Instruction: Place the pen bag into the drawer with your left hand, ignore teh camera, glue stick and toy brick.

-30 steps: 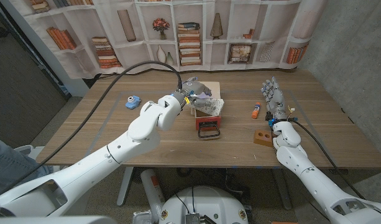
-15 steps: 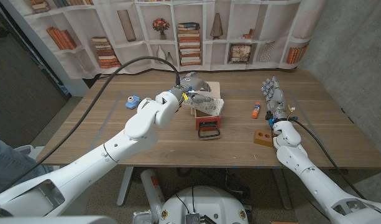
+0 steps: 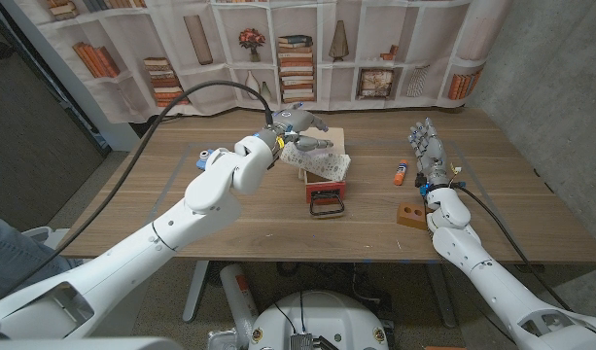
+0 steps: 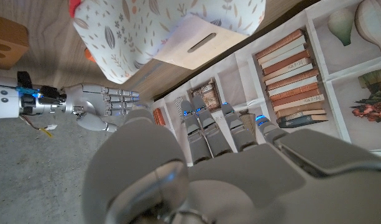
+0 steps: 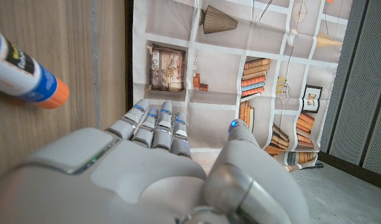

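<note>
Camera (image 3: 205,156): small blue item, seen on table's left part, partly hidden.
Glue stick (image 3: 400,175): lain on table's right part; orange cap, blue/white body, also seen in right wrist view (image 5: 19,70).
Toy brick (image 3: 410,213): brown, w/ holes, set near front edge, just in front of glue stick.
Table (image 3: 161,209): wooden.
Backdrop (image 3: 375,49): printed bookshelf curtain, hung behind table.

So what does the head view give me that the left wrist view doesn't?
Head view alone: the blue camera, the glue stick and the drawer's black handle. Left wrist view alone: the slot in the wooden drawer box, seen close. Both: the pen bag lying across the top of the drawer, the open left hand by it, and the right hand apart.
</note>
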Controlling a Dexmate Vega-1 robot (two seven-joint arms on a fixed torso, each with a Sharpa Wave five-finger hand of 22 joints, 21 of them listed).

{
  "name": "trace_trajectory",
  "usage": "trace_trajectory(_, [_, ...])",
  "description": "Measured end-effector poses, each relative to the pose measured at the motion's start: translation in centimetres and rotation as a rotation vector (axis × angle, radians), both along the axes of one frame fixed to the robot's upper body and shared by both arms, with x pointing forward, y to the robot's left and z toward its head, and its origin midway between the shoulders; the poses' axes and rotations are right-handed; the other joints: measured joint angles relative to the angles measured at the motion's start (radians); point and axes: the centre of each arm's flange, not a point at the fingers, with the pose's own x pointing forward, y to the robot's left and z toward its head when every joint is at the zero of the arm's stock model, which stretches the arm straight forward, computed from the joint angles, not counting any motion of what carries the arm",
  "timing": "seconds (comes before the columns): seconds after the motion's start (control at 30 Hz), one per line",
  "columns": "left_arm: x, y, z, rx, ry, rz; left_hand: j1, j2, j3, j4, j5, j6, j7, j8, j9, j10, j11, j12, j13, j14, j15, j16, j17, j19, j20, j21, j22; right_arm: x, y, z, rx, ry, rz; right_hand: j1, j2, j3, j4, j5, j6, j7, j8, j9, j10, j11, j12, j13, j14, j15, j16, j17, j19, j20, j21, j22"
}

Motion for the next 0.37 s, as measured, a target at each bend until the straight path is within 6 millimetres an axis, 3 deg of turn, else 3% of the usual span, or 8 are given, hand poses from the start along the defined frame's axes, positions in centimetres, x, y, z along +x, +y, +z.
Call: trace_trajectory(0.37, [-0.18, 0.44, 0.55, -0.034, -0.020, -0.025, -0.012, 0.007, 0.000, 0.008, 0.004, -0.003, 0.000, 0.000, 0.005, -0.005, -0.003, 0.000, 0.000, 0.000, 0.000, 0.000, 0.000, 0.000, 0.000, 0.005, 0.000, -0.02, 0.08, -0.14, 0.000, 0.004, -0.001, -0.009, 0.009, 0.004, -0.004, 0.000, 0.000, 0.000, 0.000, 0.000, 0.000, 0.000, 0.000, 0.000, 0.006, 0.002, 0.000, 0.000, 0.000, 0.000, 0.000, 0.000])
